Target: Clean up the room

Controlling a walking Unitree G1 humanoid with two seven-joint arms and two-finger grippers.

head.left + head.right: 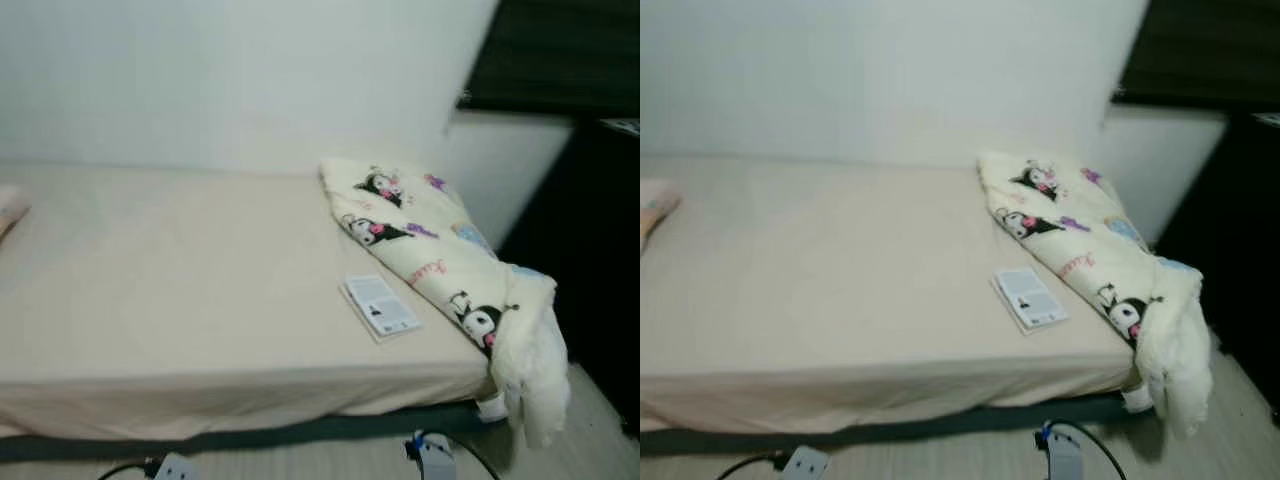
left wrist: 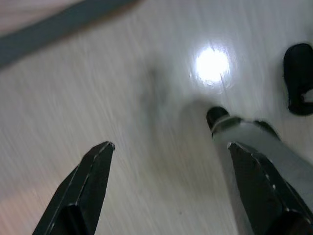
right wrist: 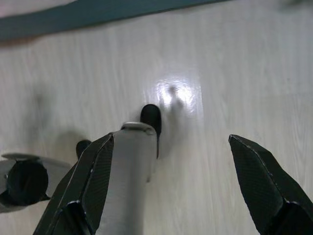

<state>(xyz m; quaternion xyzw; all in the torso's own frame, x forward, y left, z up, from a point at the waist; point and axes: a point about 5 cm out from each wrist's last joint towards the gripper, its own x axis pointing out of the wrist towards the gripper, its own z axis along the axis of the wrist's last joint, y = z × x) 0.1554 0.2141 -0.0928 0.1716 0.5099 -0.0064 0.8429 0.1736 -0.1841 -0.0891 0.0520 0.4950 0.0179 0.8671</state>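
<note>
While both arms hang low beside the robot, the left gripper (image 2: 168,152) points down at pale wood-grain floor (image 2: 122,98), its two black fingers (image 2: 90,181) spread wide with nothing between them. A silver leg (image 2: 254,147) of the robot stands just beside one finger, and a bright spot of reflected light lies on the boards beyond it. The right gripper (image 3: 171,161) hangs the same way over the floor, fingers (image 3: 264,176) wide apart and holding nothing, with the other silver leg (image 3: 132,166) close against one finger.

Ahead, in the head views, a bed (image 1: 180,290) with a plain cream sheet runs along a white wall. On the bed's right end lies a cream blanket (image 1: 440,260) printed with black-and-pink cartoon figures; it is bunched lengthwise and its near end spills over the bed's front right corner, hanging toward the floor. Just beside the blanket, to its left and near the front edge, a small white booklet (image 1: 380,305) lies flat on the sheet, not quite touching the blanket as far as can be seen. A bit of pink pillow (image 1: 10,210) shows at the far left edge.

Both blanket and booklet sit well apart from the fingers, up on the mattress while the fingers hang below it near the floor. The head views are slightly blurred.
</note>
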